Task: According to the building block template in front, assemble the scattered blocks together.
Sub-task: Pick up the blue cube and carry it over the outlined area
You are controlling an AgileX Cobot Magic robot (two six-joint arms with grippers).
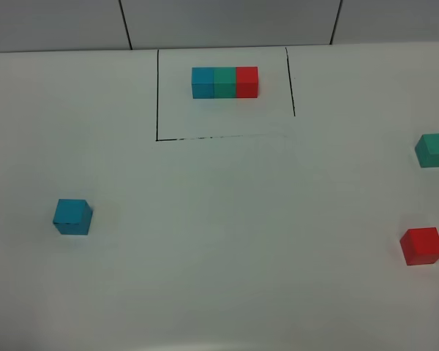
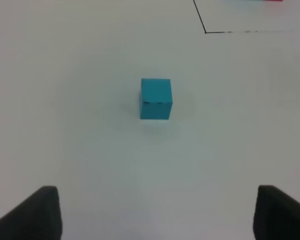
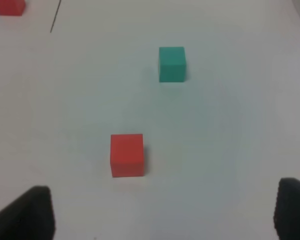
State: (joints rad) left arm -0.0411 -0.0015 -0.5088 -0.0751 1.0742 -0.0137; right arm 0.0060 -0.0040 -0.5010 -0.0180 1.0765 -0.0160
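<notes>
We judge the three loose cubes to be light, rigid and matte, so they should neither squash nor slide much under a pinch. The place to take each is across two opposite flat side faces, squarely rather than over the corners, since a skewed grip could twist a cube. The blue cube sits alone on the left of the surface, turned slightly off the template's line. The left gripper is spread wide with nothing between its fingers, short of that cube and lined up on it. The teal-green cube and the red cube stand well apart from each other on the far right. The right gripper is likewise spread and empty, with the red one nearer to it. The building block template is a tight blue, teal-green, red row at the far side, inside a black outline. The middle of the surface, on the near side of that outline, is bare and gives us ample room to bring the cubes together. The two right-hand cubes lie close to the overhead view's border, and we cannot tell where the surface ends there, so sideways pushes look risky.
</notes>
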